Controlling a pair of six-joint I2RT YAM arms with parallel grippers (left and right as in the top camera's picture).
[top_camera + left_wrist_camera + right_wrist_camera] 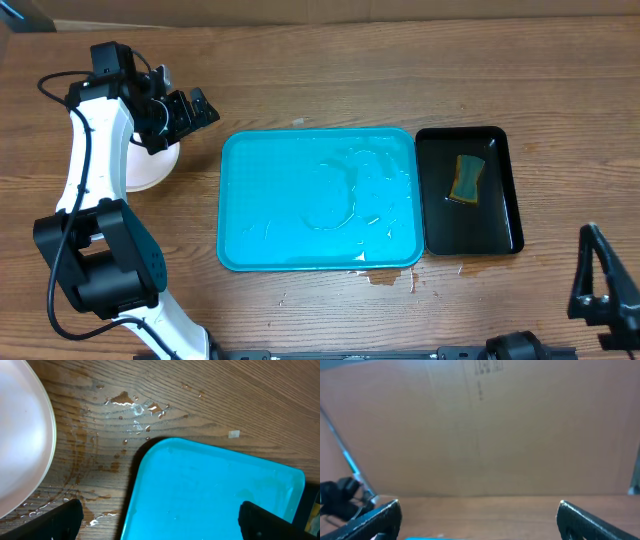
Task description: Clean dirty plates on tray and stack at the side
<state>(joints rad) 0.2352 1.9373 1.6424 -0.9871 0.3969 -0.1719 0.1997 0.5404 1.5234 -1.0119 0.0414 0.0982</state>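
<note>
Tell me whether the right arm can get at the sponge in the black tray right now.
Probably yes. The sponge lies alone and uncovered in the black tray, on that arm's side. The right gripper is open and empty, and nothing appears to stand between them.

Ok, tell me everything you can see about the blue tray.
The tray is a large turquoise rectangle of what looks like plastic, with rounded corners and a raised rim. It lies flat on the table, wet with streaks and droplets, nothing else on it. A black tray sits close along its right side.

Plates (155, 172) partly under L arm (98, 145) — count unclear.
</note>
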